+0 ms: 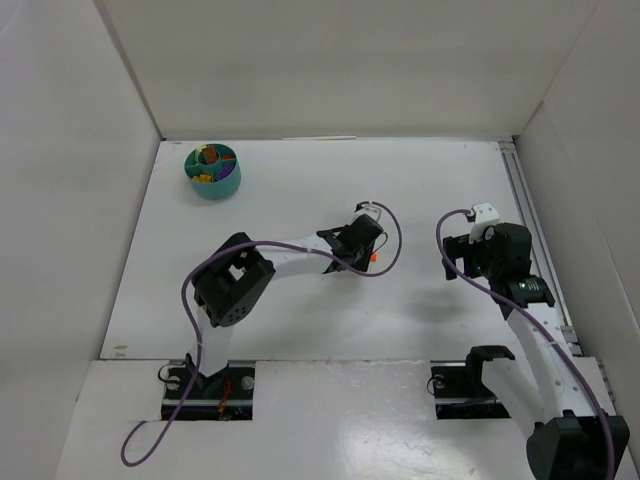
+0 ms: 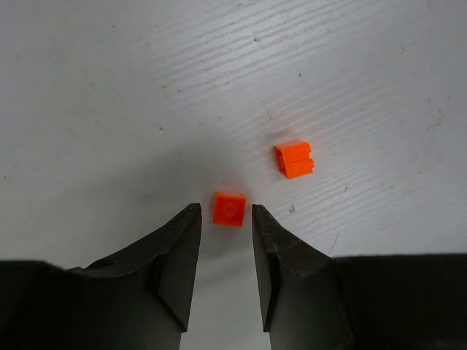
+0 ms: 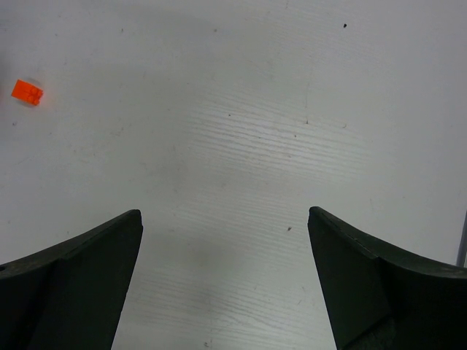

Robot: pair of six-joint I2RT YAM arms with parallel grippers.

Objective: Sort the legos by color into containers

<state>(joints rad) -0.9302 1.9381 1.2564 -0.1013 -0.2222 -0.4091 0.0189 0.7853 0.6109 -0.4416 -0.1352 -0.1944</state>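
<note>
Reaching left gripper (image 2: 223,219): your fingers sit apart, low over the table (image 2: 109,87), with a red-orange lego (image 2: 229,208) just at their tips, ungripped.
Second red-orange lego (image 2: 294,158): near it, on the table.
Right gripper (image 3: 224,215): fingers spread wide.
Teal tub (image 1: 222,190): far left, holding other legos.

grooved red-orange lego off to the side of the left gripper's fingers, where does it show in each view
top external: orange speck by the left gripper, mid-table; too small to tell which brick.
left wrist: grooved lego right of centre, beyond the fingertips.
right wrist: likely the brick at the upper left edge.
shared landmark: the white table.
</note>
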